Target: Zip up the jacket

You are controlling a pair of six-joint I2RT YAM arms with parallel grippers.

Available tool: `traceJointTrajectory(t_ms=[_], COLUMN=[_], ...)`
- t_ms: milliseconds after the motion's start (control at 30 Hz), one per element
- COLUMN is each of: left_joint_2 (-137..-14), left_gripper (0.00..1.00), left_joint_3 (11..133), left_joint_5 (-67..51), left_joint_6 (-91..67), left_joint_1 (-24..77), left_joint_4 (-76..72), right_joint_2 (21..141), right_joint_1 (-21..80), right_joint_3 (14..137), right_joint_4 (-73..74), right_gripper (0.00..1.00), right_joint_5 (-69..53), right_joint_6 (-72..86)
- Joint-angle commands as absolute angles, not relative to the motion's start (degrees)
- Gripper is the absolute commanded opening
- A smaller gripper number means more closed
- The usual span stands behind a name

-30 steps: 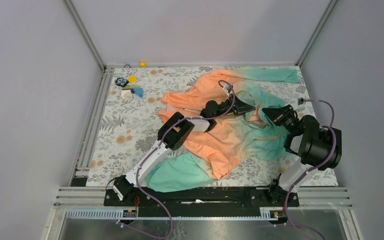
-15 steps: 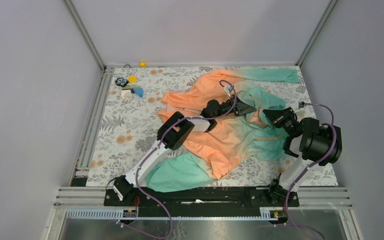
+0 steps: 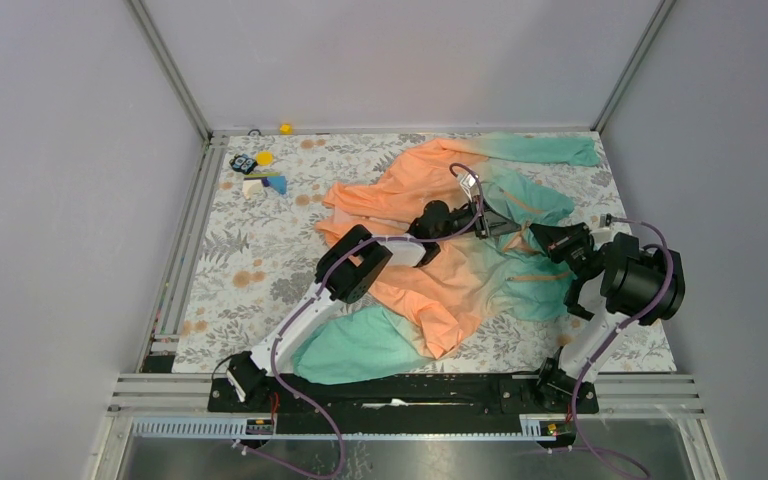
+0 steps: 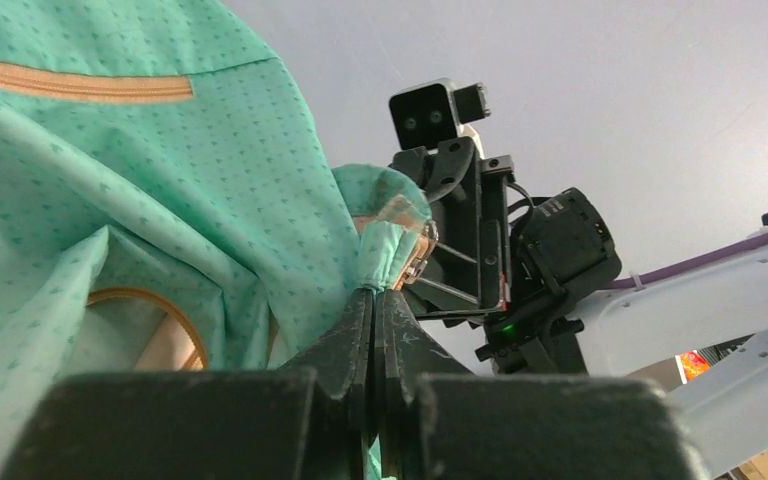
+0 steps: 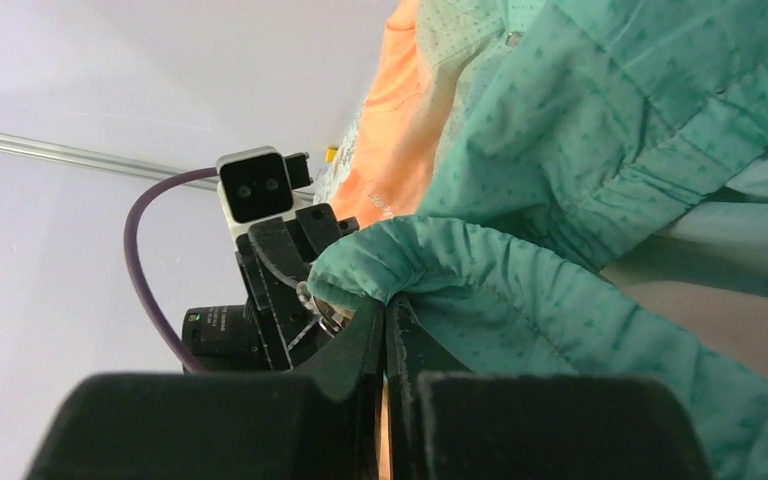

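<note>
The jacket (image 3: 460,290) lies spread on the table, orange at the left and back, mint-teal at the right and on the near sleeve. My left gripper (image 3: 508,226) is shut on a bunched teal hem edge, as the left wrist view (image 4: 375,298) shows. A small metal zipper part (image 4: 415,262) sits just past its tips. My right gripper (image 3: 543,237) faces it a short way off and is shut on another teal hem fold (image 5: 388,308). An orange pocket zipper (image 4: 80,88) shows on the teal fabric.
Small toys and coloured scraps (image 3: 256,172) lie at the table's back left, and a yellow piece (image 3: 285,128) lies by the back rail. Metal frame rails (image 3: 185,240) border the floral table cover. Grey walls enclose the cell.
My left gripper has moved right with the fabric, closer to my right gripper. The right arm has shifted slightly down and toward the near edge. Both stay shut.
</note>
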State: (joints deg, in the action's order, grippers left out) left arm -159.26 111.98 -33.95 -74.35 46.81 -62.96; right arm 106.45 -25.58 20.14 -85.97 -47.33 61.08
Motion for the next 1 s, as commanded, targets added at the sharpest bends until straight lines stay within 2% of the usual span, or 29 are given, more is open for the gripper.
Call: traceJointTrajectory(t_ms=[0,233,467,700,967], left_joint_2=[-156.4,-156.5,-156.9,-157.7,-158.6], left_gripper=[0.0,0.0,0.0,0.0,0.0], left_joint_3=[112.0,110.6,112.3,112.3,113.2], left_joint_5=[-33.5,-33.6,-33.9,-33.8,-34.0], left_joint_6=[-71.8,-72.4,-73.9,-75.5,-76.3], left_joint_1=[47.1,46.1,46.1,46.1,46.1], left_joint_4=[-62.7,-63.2,-64.2,-64.6,-64.6], right_joint_2=[102.6,100.2,103.3,102.9,99.0], right_joint_1=[-26.0,-27.2,-27.2,-27.2,-27.2], right_joint_3=[19.7,18.8,18.9,18.9,19.6], right_joint_4=[-95.7,-95.9,-95.5,-91.8,-84.9], right_gripper=[0.0,0.0,0.01,0.29,0.42], right_joint_5=[-46.0,-46.9,-48.7,-48.4,-47.9], right_joint_6=[62.4,64.0,63.7,62.2,58.5])
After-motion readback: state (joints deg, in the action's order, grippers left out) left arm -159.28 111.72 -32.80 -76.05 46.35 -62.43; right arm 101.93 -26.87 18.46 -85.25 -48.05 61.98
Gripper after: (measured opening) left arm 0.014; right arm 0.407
